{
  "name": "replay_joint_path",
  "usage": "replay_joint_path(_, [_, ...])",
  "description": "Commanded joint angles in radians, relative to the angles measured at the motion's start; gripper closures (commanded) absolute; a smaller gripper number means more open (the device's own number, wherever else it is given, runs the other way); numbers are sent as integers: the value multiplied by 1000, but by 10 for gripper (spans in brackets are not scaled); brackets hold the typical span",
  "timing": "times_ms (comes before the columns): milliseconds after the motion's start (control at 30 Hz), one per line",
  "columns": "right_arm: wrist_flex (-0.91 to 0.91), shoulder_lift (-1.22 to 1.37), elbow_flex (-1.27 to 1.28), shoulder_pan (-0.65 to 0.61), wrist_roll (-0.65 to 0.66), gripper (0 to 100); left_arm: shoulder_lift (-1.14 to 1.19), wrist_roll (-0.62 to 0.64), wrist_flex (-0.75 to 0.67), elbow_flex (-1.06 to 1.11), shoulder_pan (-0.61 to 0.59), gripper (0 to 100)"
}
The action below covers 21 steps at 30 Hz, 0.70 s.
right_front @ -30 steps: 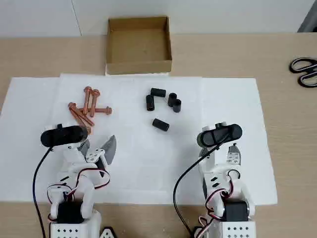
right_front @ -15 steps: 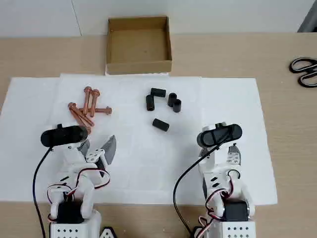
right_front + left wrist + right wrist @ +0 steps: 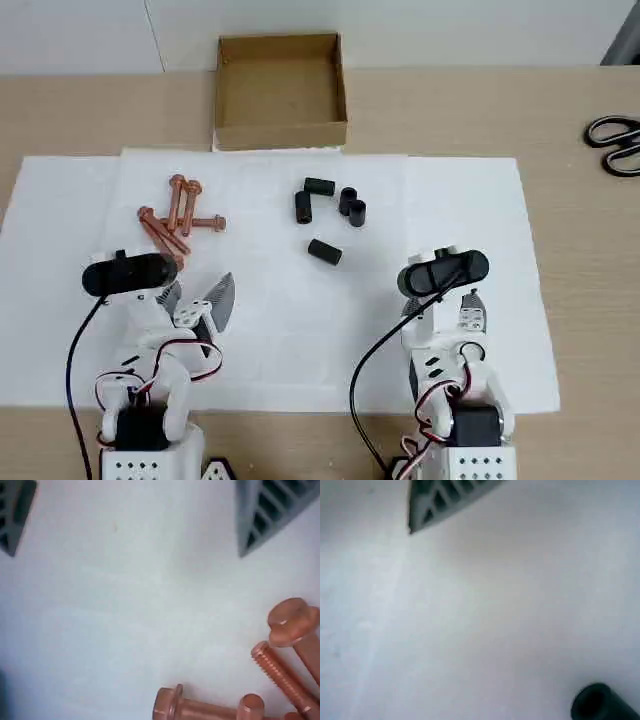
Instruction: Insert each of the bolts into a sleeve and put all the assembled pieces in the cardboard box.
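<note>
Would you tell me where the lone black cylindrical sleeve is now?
In the high view the lone black cylindrical sleeve lies on the white paper sheet, across the four clustered black sleeves from the brown cardboard box, right of the copper bolts.

**High view.** We look from a fixed point above, down over the tan wooden surface [image 3: 560, 110]. The two white-and-black arms [image 3: 150, 350] stand at the near edge and the open brown cardboard box [image 3: 281, 133] at the far edge. Most of the white paper sheet [image 3: 270, 330] is in frame.

**Left wrist view.** We sit close over the sheet, facing down past the spread tips of the left end effector [image 3: 132, 522]. This view shares the copper-coloured flanged metal bolts [image 3: 292, 622] with the high view.

**Right wrist view.** We sit equally close, facing down onto the sheet. This view shares one short black cylindrical sleeve [image 3: 600, 702] with the high view.
</note>
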Motion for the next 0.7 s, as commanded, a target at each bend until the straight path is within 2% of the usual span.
replay_joint_path(0, [1,-19,5,4,15,749,-6,-5,21,-50,-8,732])
replay_joint_path(100, [22,-19,-37,5,117,749,-5,-8,104,-150,-34,732])
replay_joint_path(200, [148,-18,-221,44,215,749,-3,-100,183,-252,-91,732])
replay_joint_path(300, [174,-12,-405,104,176,749,-3,-199,215,-314,-166,732])
replay_joint_path(433, [173,38,-557,148,146,749,18,-233,213,-403,-249,732])
replay_joint_path(533, [173,188,-660,148,143,749,129,-233,213,-495,-250,732])
replay_joint_path(667, [222,518,-881,145,141,749,407,-233,219,-677,-249,732])
